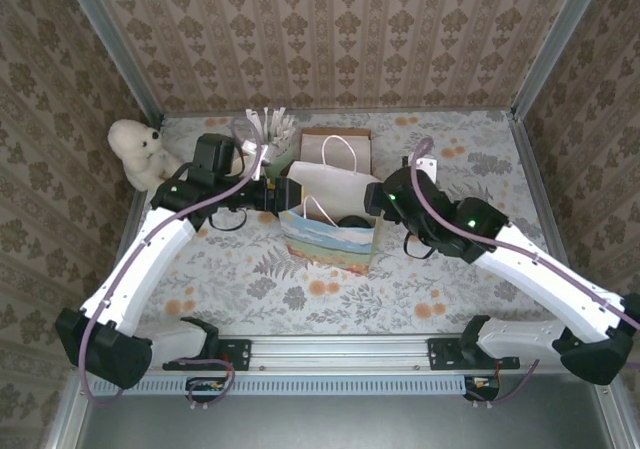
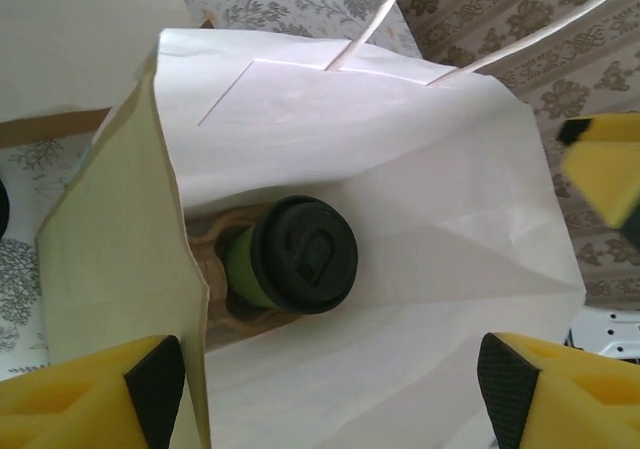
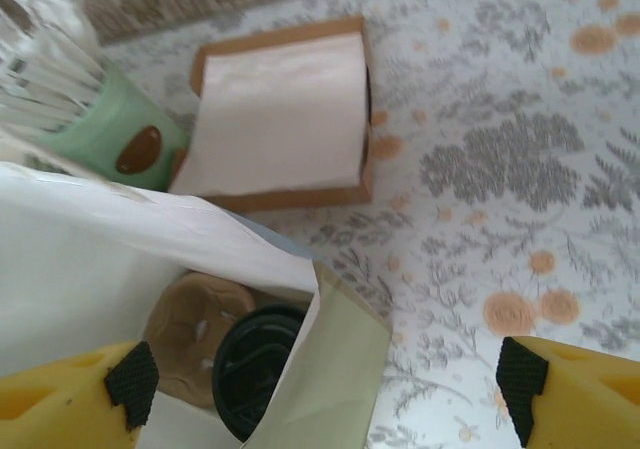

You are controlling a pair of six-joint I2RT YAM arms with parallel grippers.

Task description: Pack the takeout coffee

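Takeout coffee point(image 2: 300, 257) beneath left tool point(image 2: 330, 384)

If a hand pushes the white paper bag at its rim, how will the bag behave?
The white paper bag will probably flex: its thin walls show creases. It likely resists tipping, since the green paper cup with black lid sits at its bottom.

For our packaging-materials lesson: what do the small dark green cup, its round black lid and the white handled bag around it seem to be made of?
Small dark green cup: probably paper, as the wall is matte with no glare.
Round black lid: likely plastic, with a moulded raised rim, a sip tab and a faint sheen.
White handled bag: paper, shown by its sharp creases and stiff folded walls.
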